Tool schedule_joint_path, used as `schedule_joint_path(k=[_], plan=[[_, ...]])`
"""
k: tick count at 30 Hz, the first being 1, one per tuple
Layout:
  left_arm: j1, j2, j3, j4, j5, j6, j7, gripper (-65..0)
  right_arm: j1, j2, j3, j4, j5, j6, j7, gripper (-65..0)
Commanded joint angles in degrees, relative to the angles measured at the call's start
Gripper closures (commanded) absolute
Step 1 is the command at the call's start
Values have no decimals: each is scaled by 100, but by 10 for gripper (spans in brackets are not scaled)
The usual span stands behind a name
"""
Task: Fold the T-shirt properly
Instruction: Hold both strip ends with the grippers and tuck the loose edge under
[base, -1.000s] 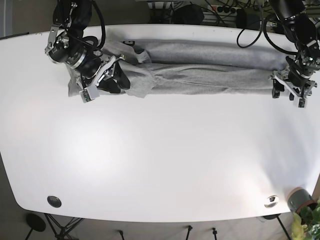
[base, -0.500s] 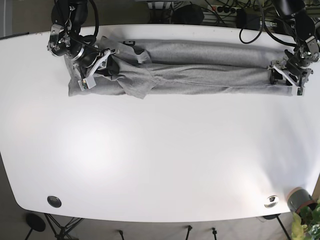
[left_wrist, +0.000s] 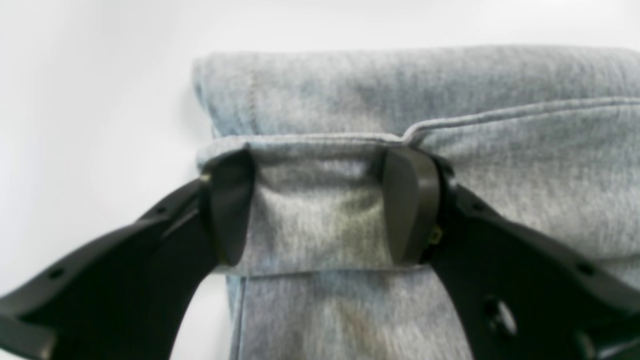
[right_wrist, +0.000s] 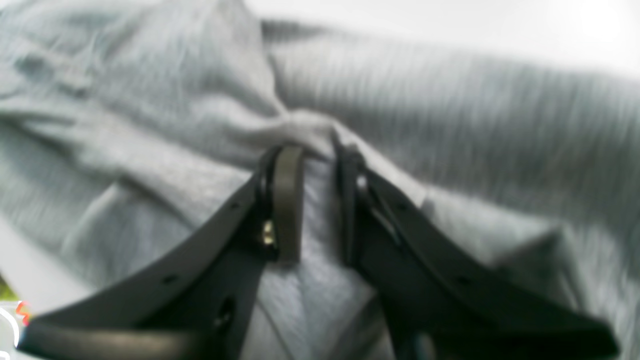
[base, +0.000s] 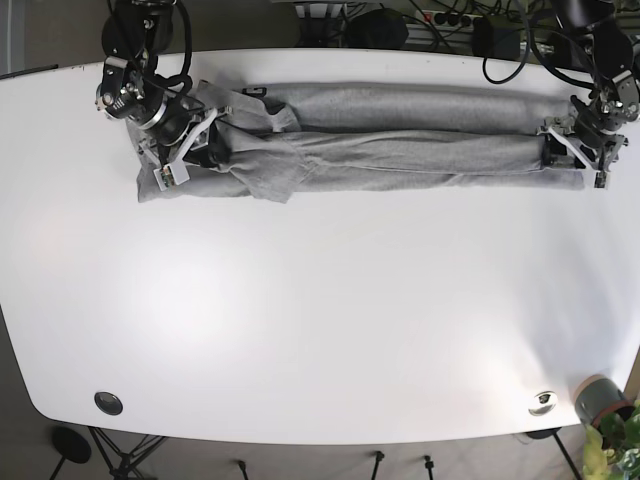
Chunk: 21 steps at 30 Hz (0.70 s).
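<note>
The grey T-shirt (base: 400, 150) lies folded into a long band across the far part of the white table (base: 320, 300). At the band's left end, where the cloth is bunched, my right gripper (base: 190, 150) is shut on a puckered fold of fabric (right_wrist: 310, 135); in the right wrist view the right gripper (right_wrist: 317, 200) has its fingers close together. My left gripper (base: 572, 150) rests on the band's right end. In the left wrist view the left gripper (left_wrist: 320, 200) is part open, with a folded hem (left_wrist: 320, 225) lying between its fingers.
A dark round insert (base: 108, 403) sits near the table's front left corner and a metal fitting (base: 543, 402) near the front right. A grey pot with a plant (base: 598, 398) stands off the front right corner. Cables hang behind the far edge.
The left gripper moved down onto the shirt's right end. The right gripper shifted toward the far edge, closing on the bunched cloth, which slid slightly toward the near edge.
</note>
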Motion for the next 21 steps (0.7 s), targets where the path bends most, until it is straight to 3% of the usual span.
schedule_joint_path(k=[1,6,13,21], plan=[[-174,-85,127,-143,-14,-44,86,-372,132,41,11,-128,-349,-111,-209,-124],[-517,-85,224,-732,-14,-35,-248,-372,528,59,20,-242,-551,-111,-209,-124],[-1220,-85,233,-1480,4,-26,-292,-372,1187,59,20,-506,-1008,-111,-209,-124],[-1950,-58,233,-1893,628,-26,-310,-372,2163,261,11,-1657,-1114,-102,28,-124]])
